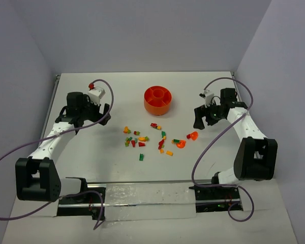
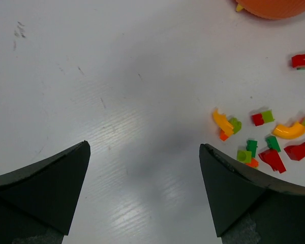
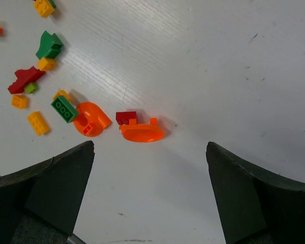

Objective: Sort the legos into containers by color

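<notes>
Small red, green, orange and yellow legos [image 1: 142, 142] lie scattered on the white table in front of the round orange divided bowl [image 1: 158, 99], whose compartments look empty. My left gripper [image 1: 94, 121] is open and empty, left of the pile; its view shows a yellow curved piece [image 2: 222, 122] and red and green bricks [image 2: 263, 117] ahead to the right. My right gripper [image 1: 203, 121] is open and empty, right of the pile; its view shows an orange oval piece [image 3: 142, 133], a red brick [image 3: 126, 117] and an orange elbow [image 3: 91, 119] just ahead.
The bowl's edge [image 2: 274, 7] shows at the top right of the left wrist view. Purple cables loop from both arms. A metal rail [image 1: 147, 195] runs along the near table edge. Grey walls enclose the table on three sides.
</notes>
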Robot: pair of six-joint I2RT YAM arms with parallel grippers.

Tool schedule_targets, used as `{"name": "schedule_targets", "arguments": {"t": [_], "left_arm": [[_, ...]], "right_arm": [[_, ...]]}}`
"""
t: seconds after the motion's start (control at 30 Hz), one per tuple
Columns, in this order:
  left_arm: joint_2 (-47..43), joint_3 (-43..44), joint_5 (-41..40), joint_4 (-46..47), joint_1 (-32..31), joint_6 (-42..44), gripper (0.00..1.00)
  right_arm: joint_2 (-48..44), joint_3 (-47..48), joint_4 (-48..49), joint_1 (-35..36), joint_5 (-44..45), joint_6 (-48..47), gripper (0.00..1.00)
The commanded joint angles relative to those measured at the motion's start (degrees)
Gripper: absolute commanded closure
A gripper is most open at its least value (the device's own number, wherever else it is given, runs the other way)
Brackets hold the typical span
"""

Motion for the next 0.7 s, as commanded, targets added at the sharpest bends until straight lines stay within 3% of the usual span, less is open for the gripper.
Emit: {"name": "schedule_targets", "arguments": {"t": [0.0, 0.27, 0.67], "left_arm": [[1.4, 3.2, 9.0, -4.6, -0.4, 2.7, 0.01], [5.1, 7.0, 21.8, -12.9, -0.9, 8.8, 0.01], [8.2, 8.5, 19.0, -13.9, -2.8, 8.9, 0.01]], "right_arm": [[2.5, 3.6, -8.5, -0.7, -1.0, -8.6, 0.06], [8.5, 9.6, -21.7, -3.2, -3.0, -25.3, 0.18], [21.2, 19.6, -30.5, -3.6, -7.3, -34.5, 0.3]]}}
